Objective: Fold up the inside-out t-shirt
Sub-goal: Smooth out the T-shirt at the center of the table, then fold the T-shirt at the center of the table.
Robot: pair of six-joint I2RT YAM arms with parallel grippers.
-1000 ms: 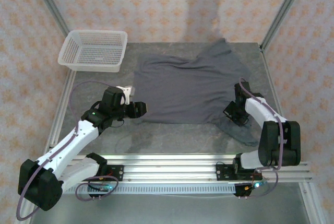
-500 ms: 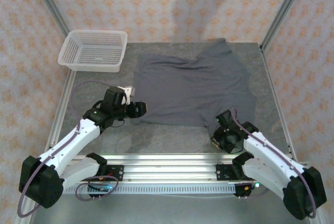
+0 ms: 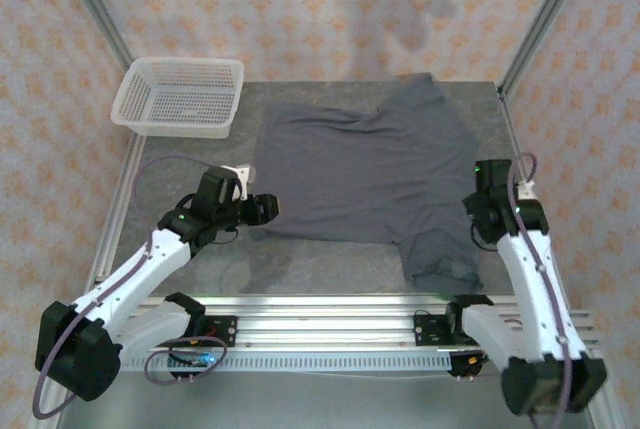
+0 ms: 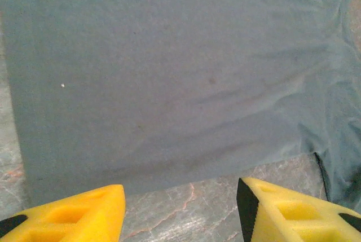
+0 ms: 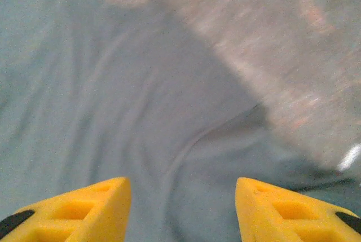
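Top external shows me the dark slate-grey fabric t-shirt [image 3: 370, 169] laid out on the grey marbled desk [image 3: 330, 264] for folding, both jaws spread, empty

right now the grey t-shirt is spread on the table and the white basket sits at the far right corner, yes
No: the white basket sits at the far left corner, as the top external view shows. The grey t-shirt is spread on the table.

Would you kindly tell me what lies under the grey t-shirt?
The t-shirt lies spread on the mottled grey table, which shows bare around its edges. The surface beneath the cloth is covered, so anything flat under it cannot be seen.
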